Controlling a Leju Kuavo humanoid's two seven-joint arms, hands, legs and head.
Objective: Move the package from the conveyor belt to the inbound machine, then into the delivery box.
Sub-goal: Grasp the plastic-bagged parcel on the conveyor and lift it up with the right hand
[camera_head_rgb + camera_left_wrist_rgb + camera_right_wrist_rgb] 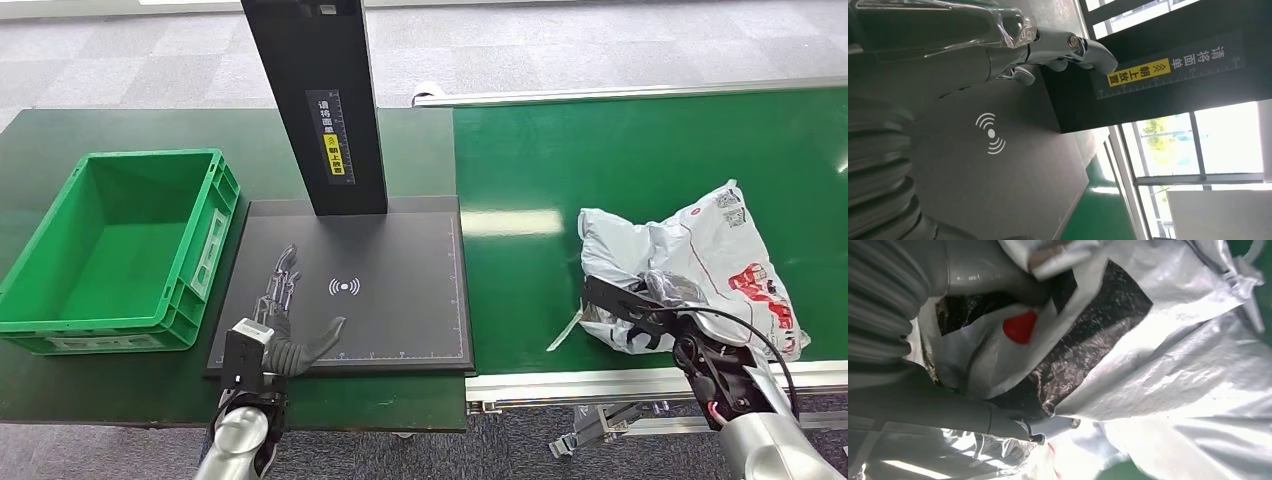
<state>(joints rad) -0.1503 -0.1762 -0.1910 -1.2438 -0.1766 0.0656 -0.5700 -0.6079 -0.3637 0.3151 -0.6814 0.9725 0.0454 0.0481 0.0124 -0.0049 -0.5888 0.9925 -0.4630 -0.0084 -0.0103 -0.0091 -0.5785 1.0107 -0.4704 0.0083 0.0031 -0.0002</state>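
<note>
R hand (655, 305) at near right, dark fingers dug into the near-left part of the package (700, 265); in the right wrist view (948, 405) the grey thumb and fingers have crumpled film bunched between them, so it grips the bag. Package = soft grey-white plastic mailer bag, wrinkled and shiny, lumpy, no fixed shape. It lies on the conveyor belt (600, 170), near edge, right side of the scene. Long axis runs roughly left-right, slightly skewed, with one corner poking up toward the far right. Red print on its right part, and a small printed label w/ code near the far corner; text too small to read. Right wrist view shows a black inner layer of the film (1098, 325) and a red patch.

L hand (285, 310) at near left, over the near-left part of the inbound machine's black matte scan plate (400, 250). Fingers straight and spread, pointing far, thumb out to the right; holds nothing. Can't tell if it touches the plate. Plate is flat, square-ish, w/ white ruler ticks along edges and a white wireless-wave icon (344, 287) mid-plate, just right of the fingers.

Further back, a black upright post (315, 100) rises from the plate's far edge; it carries a vertical scale, white Chinese text and a yellow sticker (338, 155), reading 请将面单 / 朝上放置 in the left wrist view (1168, 62).

Left of the plate: green plastic crate (205, 250), ribbed walls, slot handles, open top. Belt is smooth green w/ metal side rails. Grey carpet tiles beyond.
</note>
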